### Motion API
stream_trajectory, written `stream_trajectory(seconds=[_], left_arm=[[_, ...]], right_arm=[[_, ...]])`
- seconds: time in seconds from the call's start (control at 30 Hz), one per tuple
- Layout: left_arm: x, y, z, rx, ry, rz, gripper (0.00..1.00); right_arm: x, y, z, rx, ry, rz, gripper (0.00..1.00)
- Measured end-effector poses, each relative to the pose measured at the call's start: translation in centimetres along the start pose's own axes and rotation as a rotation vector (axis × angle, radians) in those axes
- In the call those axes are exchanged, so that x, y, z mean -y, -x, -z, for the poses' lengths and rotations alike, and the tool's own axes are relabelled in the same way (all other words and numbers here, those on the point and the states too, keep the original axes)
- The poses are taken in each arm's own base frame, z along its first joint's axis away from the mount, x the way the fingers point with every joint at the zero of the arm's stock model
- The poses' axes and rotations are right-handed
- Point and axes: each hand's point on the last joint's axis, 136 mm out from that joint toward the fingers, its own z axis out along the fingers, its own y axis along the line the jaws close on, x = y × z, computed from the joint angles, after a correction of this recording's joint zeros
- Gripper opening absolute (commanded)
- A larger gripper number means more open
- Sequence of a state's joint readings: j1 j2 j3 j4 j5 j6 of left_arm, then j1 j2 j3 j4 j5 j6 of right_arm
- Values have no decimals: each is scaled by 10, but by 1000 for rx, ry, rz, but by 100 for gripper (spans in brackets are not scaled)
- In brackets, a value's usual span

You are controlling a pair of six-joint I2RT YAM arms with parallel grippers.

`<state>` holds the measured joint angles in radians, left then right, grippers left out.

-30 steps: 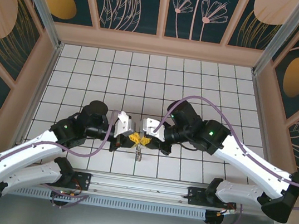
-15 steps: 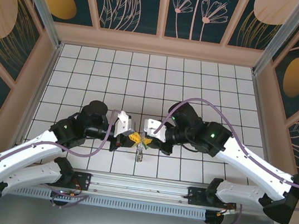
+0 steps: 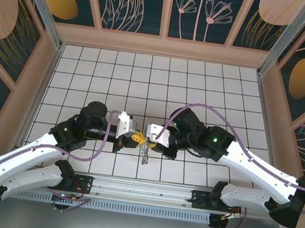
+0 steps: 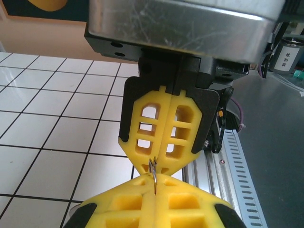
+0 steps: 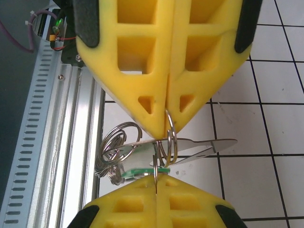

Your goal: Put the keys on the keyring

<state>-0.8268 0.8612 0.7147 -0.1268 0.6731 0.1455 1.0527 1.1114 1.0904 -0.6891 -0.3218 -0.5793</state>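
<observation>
Over the tiles near the front rail, my left gripper (image 3: 138, 139) and right gripper (image 3: 150, 143) meet tip to tip. Both are shut on the thin silvery split rings of the keyring (image 5: 171, 142). In the left wrist view a ring wire (image 4: 154, 171) runs into the slit of my left gripper (image 4: 155, 184), opposite the right gripper (image 4: 160, 164). In the right wrist view a ring enters my right gripper (image 5: 156, 184), and another hangs from the left gripper (image 5: 168, 122). The key's green head (image 5: 141, 172) and flat silvery blades (image 5: 213, 144) hang between them. A bunch of rings (image 5: 111, 149) dangles to the left.
The aluminium front rail (image 5: 57, 133) runs close beside the grippers. The hanging metal bunch (image 3: 145, 156) dangles well above the white tiled floor (image 3: 157, 80). Patterned walls enclose the back and both sides.
Both grippers stay pinched together. The right arm has sunk slightly toward the front, and the hanging bunch has swung a little to the right.
</observation>
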Motion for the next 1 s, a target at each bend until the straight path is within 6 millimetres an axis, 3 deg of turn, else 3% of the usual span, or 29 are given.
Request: stream_trajectory(seconds=[0.3, 0.53, 0.8, 1.0], left_arm=[[0, 1, 0, 4, 1, -3, 0], [0, 1, 0, 4, 1, -3, 0], [1, 5, 2, 18, 3, -15, 0], [1, 7, 3, 24, 4, -19, 0]], right_arm=[[0, 4, 9, 26, -21, 12, 0], [6, 20, 50, 175, -64, -32, 0], [5, 15, 30, 142, 10, -69, 0], [3, 15, 27, 143, 37, -75, 0]])
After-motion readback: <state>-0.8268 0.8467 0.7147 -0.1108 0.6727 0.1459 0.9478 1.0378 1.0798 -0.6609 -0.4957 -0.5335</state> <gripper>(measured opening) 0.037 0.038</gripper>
